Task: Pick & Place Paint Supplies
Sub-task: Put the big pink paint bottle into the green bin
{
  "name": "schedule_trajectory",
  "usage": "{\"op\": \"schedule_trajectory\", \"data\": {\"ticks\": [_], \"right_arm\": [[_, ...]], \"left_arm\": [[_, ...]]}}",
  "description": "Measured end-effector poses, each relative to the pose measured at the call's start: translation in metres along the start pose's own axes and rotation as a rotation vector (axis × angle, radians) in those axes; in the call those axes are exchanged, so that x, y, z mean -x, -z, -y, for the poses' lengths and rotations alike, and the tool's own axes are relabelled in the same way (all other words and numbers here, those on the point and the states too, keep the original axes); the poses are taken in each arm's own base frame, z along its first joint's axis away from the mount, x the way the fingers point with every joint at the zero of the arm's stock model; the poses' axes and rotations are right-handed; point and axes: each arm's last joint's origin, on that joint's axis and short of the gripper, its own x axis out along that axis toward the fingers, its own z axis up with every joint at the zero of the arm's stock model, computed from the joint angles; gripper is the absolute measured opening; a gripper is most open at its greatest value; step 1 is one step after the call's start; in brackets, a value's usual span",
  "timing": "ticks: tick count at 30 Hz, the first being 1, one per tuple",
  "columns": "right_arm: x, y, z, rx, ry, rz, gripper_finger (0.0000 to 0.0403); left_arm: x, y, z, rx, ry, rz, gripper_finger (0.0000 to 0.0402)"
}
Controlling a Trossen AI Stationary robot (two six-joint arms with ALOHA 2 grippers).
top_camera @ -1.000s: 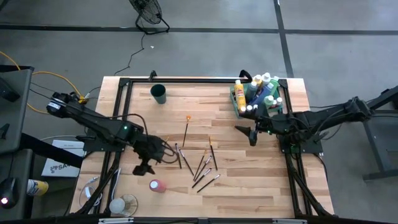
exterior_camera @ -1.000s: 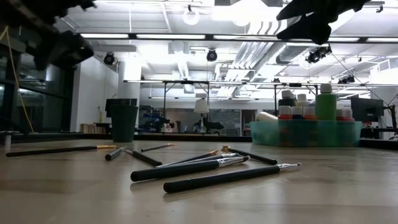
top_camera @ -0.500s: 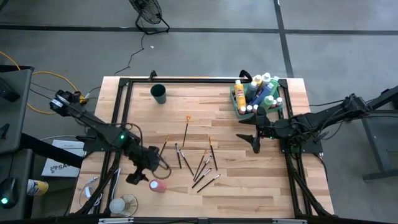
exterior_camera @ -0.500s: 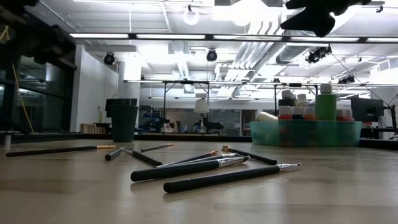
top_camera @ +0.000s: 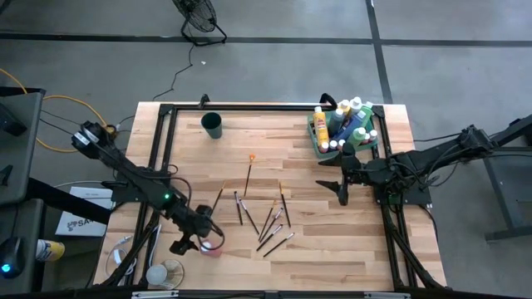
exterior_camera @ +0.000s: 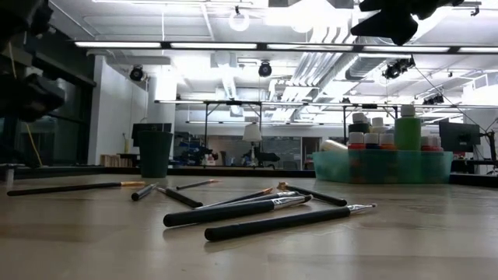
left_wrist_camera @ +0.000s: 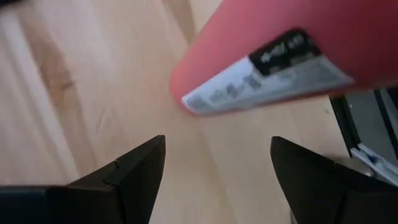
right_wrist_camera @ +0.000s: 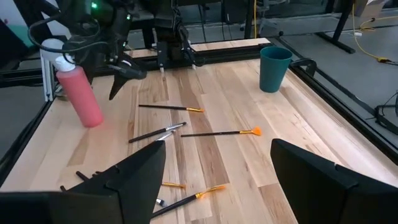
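as the left gripper (top_camera: 184, 243) hangs over the table's (top_camera: 307, 249) near left corner, its jaws wide open and empty, a pink bottle (top_camera: 210, 247) stands just beside it, not yet gripped. from the left wrist the bottle (left_wrist_camera: 273, 56) fills the view ahead of the parted fingers (left_wrist_camera: 127, 174), close but not between them. judged from this, the step in hand is the approach to that last loose bottle. the next move calls for bringing the fingers down around its body and closing squarely, since a tall narrow bottle could tip if nudged on one side.

the right gripper (top_camera: 339, 187) waits above the table's right side, near the tray (top_camera: 318, 137), jaws likewise open with nothing held. the other bottles (top_camera: 349, 116) stand packed in that green tray at the far right corner. thin brushes (top_camera: 270, 220) lie scattered flat across the middle of the table, well apart from the cup (top_camera: 212, 124) at the far left. much of the job looks left to do: the pink bottle and every brush remain loose on the wood.
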Motion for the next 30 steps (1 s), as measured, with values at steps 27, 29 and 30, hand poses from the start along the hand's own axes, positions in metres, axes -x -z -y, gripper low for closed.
{"op": "schedule_trajectory", "data": {"ticks": [27,29,30], "right_arm": [[0.0,0.002,0.001,-0.088,0.015,-0.018,0.0286],[0.0,0.002,0.001,-0.105,0.03,-0.011,0.0286],[0.0,0.002,0.001,-0.108,0.036,-0.009,0.0286]], "left_arm": [[-0.036,-0.02,-0.002,-0.211,-0.037,0.311,0.0285],[-0.038,-0.021,-0.002,-0.238,-0.043,0.322,0.0285],[-0.039,-0.021,-0.002,-0.251,-0.044,0.327,0.0285]]}}
